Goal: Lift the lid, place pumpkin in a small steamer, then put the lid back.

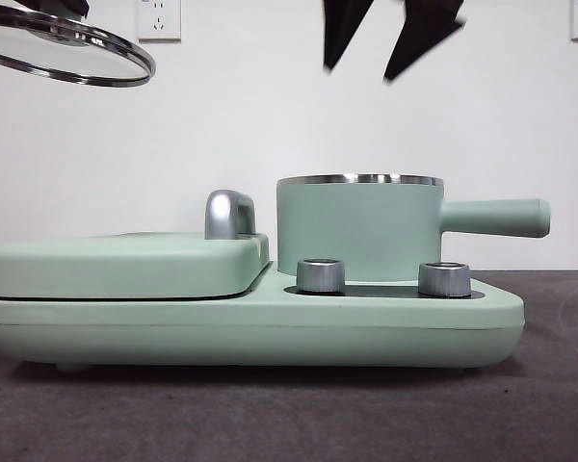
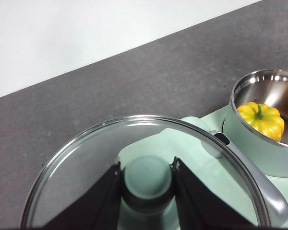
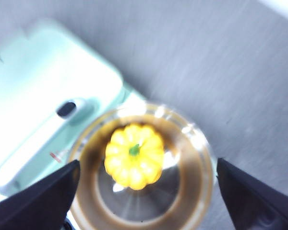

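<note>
The pumpkin (image 3: 134, 155) sits inside the small steamer (image 1: 359, 229), which stands on the right half of the cooker base (image 1: 250, 322), behind two knobs (image 1: 321, 275). The griddle cover (image 1: 125, 262) lies to its left. The lid (image 1: 67, 50) hangs high above that left side, well apart from the steamer.

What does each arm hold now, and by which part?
Left gripper holds the lid by its knob. Right gripper holds nothing.
</note>
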You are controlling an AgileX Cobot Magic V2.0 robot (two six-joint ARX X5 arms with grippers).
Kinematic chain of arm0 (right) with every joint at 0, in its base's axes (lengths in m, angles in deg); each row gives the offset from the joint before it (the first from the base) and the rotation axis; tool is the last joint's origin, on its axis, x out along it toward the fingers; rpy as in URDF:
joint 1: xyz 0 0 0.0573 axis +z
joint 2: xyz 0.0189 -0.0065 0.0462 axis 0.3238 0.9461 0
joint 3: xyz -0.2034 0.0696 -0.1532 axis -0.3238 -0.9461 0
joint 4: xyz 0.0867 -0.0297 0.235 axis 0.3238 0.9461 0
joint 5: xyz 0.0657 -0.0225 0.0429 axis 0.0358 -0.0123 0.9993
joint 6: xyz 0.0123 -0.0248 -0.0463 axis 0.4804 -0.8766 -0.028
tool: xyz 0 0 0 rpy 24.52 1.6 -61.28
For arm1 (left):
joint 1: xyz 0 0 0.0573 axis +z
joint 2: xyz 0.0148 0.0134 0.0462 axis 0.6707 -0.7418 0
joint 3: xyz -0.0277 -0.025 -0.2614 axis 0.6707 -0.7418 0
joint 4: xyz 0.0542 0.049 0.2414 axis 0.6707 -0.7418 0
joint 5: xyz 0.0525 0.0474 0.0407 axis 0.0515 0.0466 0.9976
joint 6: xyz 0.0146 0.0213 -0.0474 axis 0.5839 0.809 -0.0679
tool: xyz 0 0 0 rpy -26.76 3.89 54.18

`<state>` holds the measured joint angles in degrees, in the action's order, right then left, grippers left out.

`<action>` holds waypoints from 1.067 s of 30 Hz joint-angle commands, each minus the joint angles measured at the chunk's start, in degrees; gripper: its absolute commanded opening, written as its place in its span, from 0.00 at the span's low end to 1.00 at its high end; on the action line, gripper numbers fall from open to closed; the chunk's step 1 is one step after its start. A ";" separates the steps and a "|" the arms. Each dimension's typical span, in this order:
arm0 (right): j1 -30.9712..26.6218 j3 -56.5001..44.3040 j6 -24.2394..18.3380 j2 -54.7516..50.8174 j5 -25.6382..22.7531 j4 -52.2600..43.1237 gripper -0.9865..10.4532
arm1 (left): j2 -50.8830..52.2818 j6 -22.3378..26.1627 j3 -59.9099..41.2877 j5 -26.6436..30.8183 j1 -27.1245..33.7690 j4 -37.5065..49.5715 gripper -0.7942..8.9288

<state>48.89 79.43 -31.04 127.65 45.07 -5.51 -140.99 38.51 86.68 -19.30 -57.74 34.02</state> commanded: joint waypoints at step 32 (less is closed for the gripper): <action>0.24 -46.34 15.37 -61.94 -7.98 -3.61 0.42 | -8.07 -6.08 0.96 -5.20 -17.57 15.85 0.09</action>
<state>48.82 32.79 -16.48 65.56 36.83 -8.50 -147.92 33.02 86.68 -24.24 -74.50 46.94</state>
